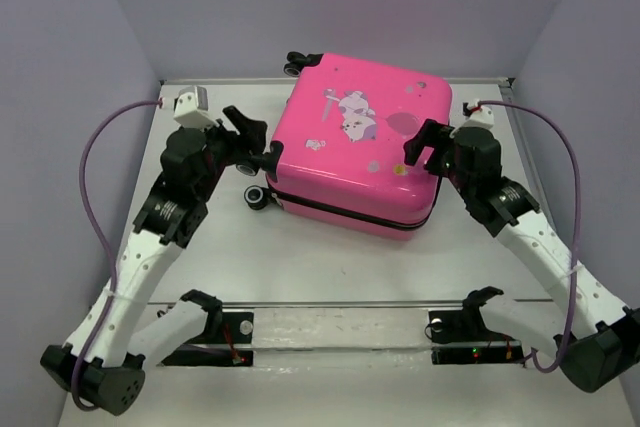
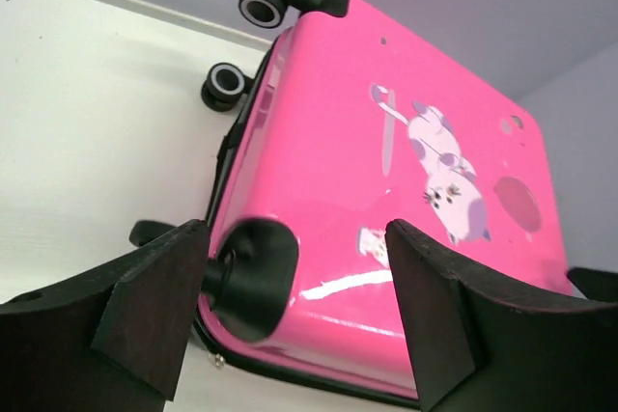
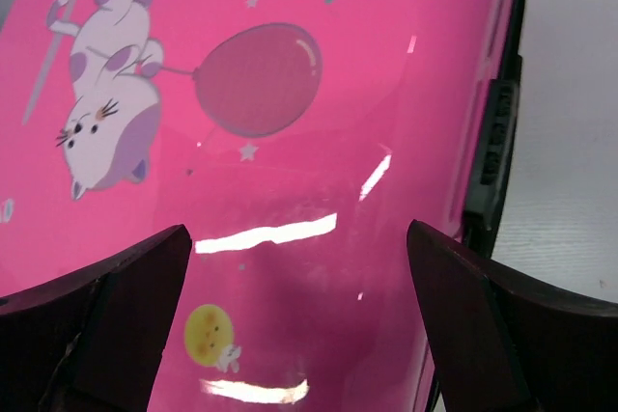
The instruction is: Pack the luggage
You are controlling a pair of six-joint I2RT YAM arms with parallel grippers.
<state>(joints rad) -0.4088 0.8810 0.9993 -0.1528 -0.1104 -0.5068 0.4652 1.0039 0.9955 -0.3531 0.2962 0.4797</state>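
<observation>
Lying flat and closed, luggage [image 1: 340,162]

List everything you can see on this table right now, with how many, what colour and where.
luggage: one, hot pink, cartoon animal and balloon print, closed, lying flat, far middle of the table.
wheels: at least three seen, black with pale rims, luggage's left end.
table: one, white, under everything.
cables: two, purple, one looping off each arm.
left gripper: one, black, open, at the luggage's left end near a wheel.
right gripper: one, black, open, at the luggage's right edge.
</observation>
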